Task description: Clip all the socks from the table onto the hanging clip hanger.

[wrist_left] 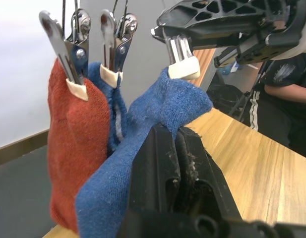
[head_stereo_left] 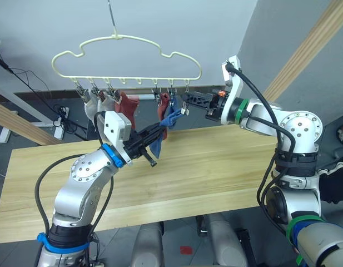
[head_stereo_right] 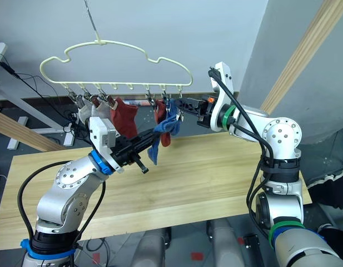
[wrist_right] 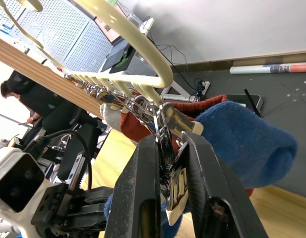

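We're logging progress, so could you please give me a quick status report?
Left gripper shut on last blue sock, lifted to the clip hanger. Right gripper squeezing the end clip. Five socks hung. Nothing in the way.

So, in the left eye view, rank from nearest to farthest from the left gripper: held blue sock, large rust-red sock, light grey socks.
1. Blue sock, held in the left gripper.
2. Rust-red sock, hanging mid-row.
3. Light grey socks, at the hanger's left end.

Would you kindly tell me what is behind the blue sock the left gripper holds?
Behind the blue sock in the left gripper hang a second blue sock and a rust-red sock, each clipped. The nearer sock covers most of the second blue one.
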{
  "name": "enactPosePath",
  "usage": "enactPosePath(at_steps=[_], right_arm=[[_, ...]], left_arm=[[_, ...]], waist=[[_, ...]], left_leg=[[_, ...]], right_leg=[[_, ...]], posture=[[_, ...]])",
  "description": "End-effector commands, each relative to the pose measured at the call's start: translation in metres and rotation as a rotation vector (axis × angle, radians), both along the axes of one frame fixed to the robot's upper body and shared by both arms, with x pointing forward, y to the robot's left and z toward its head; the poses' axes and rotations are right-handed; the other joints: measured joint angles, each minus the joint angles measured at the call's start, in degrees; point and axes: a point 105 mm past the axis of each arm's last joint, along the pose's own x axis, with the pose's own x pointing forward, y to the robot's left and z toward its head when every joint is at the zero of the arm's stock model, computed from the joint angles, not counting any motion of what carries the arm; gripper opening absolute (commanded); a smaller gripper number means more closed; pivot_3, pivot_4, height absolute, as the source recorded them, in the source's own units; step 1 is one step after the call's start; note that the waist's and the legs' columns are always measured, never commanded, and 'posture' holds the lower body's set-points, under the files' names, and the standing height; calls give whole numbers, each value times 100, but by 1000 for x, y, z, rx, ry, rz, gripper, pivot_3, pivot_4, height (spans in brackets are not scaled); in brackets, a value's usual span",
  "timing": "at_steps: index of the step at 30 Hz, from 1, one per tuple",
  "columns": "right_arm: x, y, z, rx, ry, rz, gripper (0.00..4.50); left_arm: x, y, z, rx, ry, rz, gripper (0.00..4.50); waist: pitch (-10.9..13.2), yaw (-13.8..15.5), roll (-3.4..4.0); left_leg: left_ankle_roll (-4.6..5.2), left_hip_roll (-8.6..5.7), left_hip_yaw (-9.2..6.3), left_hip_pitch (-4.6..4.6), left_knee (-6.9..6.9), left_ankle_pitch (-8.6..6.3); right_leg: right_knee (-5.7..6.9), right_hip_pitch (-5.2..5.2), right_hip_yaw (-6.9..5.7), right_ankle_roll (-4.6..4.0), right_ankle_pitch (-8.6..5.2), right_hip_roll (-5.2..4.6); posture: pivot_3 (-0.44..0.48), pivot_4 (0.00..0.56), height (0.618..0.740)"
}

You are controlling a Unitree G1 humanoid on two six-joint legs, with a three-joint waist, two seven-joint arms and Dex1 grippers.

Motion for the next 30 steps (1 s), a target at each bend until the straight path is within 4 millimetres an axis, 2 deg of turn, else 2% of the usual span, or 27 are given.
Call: enactPosePath(at_steps=[1,9,20,22,23,30], right_arm=[[-2,-2,7,-4,-48,-7,348],[0,-4,4,-19,-58,-10,348],[-7,5,1,-3,-46,25,348],[-8,6,3,14,-41,38,1069],[-8,6,3,14,-42,34,1292],[-8,6,3,8,-42,32,3834]], left_arm=[[-6,0,11,-9,-42,-4,16],[-9,2,12,-9,-41,1,16],[-9,-1,15,-16,-43,-3,16],[-9,-2,15,-16,-42,-7,0],[-9,-2,15,-17,-42,-8,0],[-8,-2,15,-19,-41,-7,0]], waist=[[0,1,0],[0,4,0],[0,11,0],[0,11,0],[0,11,0],[0,11,0]], left_leg=[[0,0,0,0,0,0],[0,0,0,0,0,0],[0,0,0,1,1,0],[0,0,-1,1,1,0],[0,0,-1,1,1,0],[0,0,0,1,2,0]], right_leg=[[0,1,0,0,0,0],[0,1,0,0,0,0],[1,1,-1,-2,2,-1],[2,1,-1,-2,2,-1],[2,1,-1,-2,2,-1],[3,1,-1,-15,10,-1]], posture=[[-9,385,740],[-2,384,740],[6,378,740],[6,378,740],[6,378,740],[6,376,740]])
